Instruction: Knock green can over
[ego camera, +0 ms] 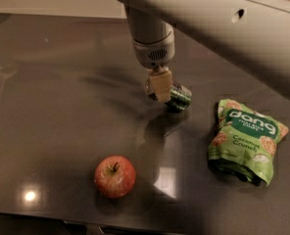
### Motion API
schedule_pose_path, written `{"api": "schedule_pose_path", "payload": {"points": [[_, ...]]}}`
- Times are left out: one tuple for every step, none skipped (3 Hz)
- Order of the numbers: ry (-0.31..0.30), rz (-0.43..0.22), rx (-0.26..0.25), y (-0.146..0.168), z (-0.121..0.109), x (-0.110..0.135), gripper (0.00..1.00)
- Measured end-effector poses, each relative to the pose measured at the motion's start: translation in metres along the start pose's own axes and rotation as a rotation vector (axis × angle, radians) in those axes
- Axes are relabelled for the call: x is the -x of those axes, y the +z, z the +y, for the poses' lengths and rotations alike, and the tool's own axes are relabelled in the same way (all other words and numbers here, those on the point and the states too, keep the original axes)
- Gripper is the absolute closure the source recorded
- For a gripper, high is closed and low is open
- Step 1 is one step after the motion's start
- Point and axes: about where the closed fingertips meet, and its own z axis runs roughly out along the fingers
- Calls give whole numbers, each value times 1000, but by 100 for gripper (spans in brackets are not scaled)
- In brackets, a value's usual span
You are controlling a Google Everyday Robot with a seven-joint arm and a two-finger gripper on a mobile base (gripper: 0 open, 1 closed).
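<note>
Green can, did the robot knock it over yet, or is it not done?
Nearly finished, it seems. Done: the green can looks tipped, held at a slant above the table rather than standing. In hand: the gripper has the can between its fingers. Left: only to lay the can on its side on the table and let go.

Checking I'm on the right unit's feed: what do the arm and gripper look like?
The arm is smooth pale grey. It has a broad link with two small dark holes, then a round wrist cylinder carrying a small dotted grille. No cables, sleeves or lettering show. The gripper, down at the green can, ends in a blocky tan piece.
</note>
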Motion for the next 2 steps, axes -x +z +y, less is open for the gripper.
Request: {"api": "schedule_pose_path", "payload": {"points": [[-74, 38, 18, 9, 6, 5, 36], [-147, 56, 42, 16, 15, 12, 12]]}}
